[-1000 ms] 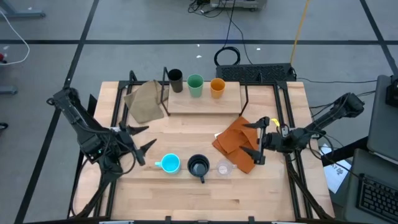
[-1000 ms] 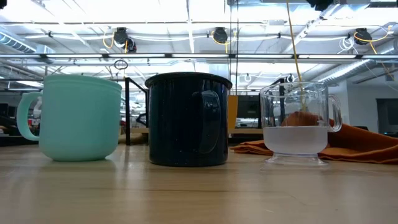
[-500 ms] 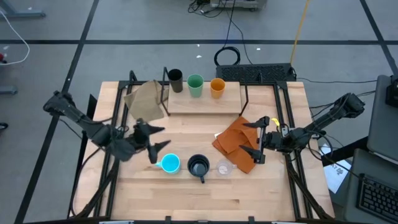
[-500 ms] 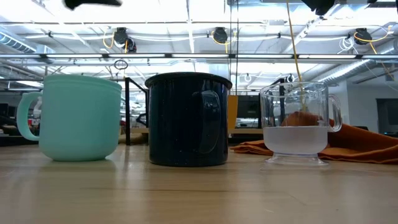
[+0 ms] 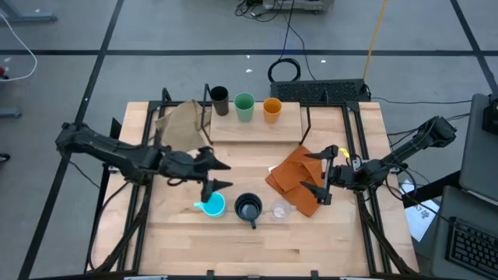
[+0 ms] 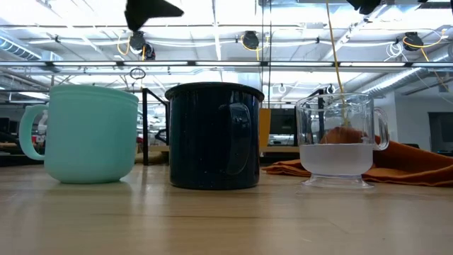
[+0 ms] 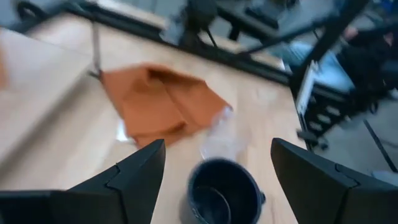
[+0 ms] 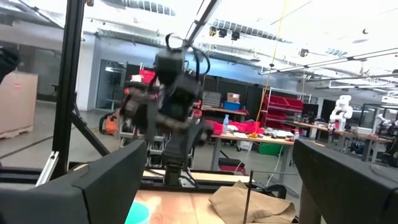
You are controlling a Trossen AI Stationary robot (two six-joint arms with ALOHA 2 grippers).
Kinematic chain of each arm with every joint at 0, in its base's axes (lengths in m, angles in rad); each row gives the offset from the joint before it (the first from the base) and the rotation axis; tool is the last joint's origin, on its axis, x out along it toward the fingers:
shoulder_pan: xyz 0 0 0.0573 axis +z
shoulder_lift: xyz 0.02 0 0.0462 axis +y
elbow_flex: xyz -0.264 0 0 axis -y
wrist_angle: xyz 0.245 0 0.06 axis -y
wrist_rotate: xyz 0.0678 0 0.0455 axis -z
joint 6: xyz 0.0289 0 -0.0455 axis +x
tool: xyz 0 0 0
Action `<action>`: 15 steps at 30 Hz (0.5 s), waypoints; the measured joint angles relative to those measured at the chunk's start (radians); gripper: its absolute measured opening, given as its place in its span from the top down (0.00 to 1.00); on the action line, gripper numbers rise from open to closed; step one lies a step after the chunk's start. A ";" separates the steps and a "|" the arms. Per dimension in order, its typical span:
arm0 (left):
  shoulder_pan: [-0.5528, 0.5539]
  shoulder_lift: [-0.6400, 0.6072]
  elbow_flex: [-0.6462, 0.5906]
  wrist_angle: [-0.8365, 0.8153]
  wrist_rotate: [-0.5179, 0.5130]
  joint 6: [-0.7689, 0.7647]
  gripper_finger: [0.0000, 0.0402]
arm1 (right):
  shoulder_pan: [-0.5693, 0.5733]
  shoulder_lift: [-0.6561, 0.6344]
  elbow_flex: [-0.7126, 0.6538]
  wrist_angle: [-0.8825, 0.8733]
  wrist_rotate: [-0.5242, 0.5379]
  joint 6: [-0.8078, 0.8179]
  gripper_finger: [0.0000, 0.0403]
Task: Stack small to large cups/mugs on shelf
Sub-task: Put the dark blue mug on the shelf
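Note:
The light blue mug, the dark navy mug and the small clear cup stand in a row near the table's near edge. The low view shows the same three: light blue mug, navy mug, clear cup. The dark brown cup, green cup and orange cup stand on the shelf. My left gripper hangs open just beyond the light blue mug, touching nothing. In its wrist view the left gripper looks onto the navy mug. My right gripper waits open over the orange cloth.
A crumpled tan cloth lies against the shelf's left end. The orange cloth spreads on the table right of the clear cup. Black metal shelf legs stand at the shelf's ends. Bare wood shows between the shelf and the row of mugs.
My left arm has stretched out from the table's left edge toward the right, carrying its open gripper to a spot just beyond the light blue mug. One of its fingers has come into the top of the low view. The mugs and cups have stayed put.

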 joint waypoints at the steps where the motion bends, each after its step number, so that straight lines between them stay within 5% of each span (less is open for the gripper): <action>1: -0.002 0.023 -0.001 0.016 0.023 0.003 0.27 | 0.000 0.000 0.000 0.002 0.000 0.000 0.02; 15: -0.029 0.067 0.013 0.053 0.074 0.068 0.27 | 0.068 0.025 0.022 -0.021 -0.085 0.128 0.02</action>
